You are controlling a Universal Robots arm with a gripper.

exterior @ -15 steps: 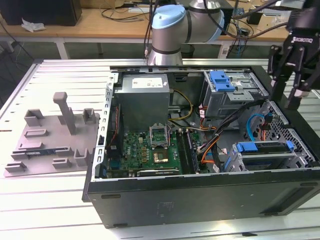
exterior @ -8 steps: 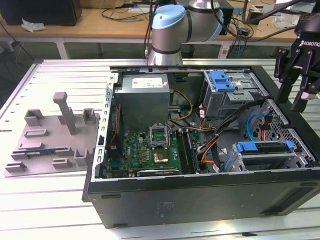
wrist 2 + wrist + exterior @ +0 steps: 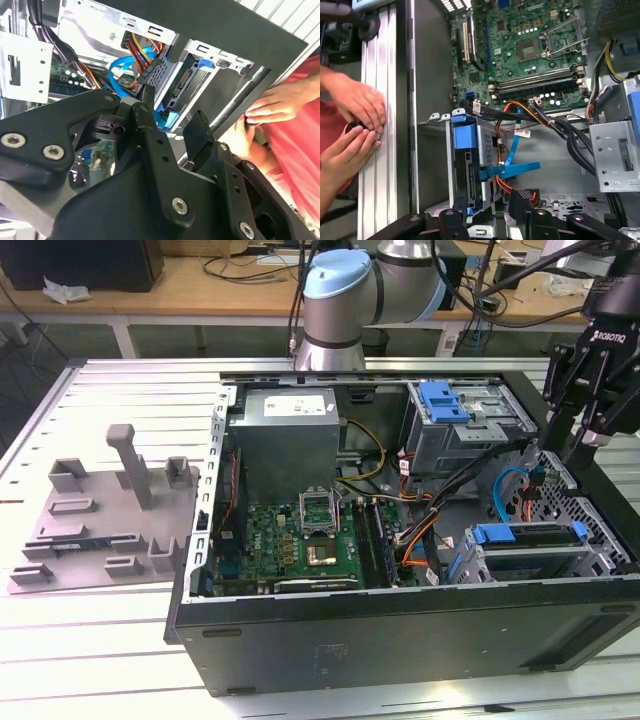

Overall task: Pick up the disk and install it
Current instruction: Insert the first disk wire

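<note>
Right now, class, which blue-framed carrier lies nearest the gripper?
The disk at the exterior view's lower right; the other blue carrier sits farther back.

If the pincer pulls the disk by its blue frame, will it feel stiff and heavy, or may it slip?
The disk is probably rigid and rather heavy for its size, since its body looks like metal. Its blue frame looks like smooth plastic, so a grip there may slip or flex. Seated in the metal bay, it will likely resist sliding.
</note>
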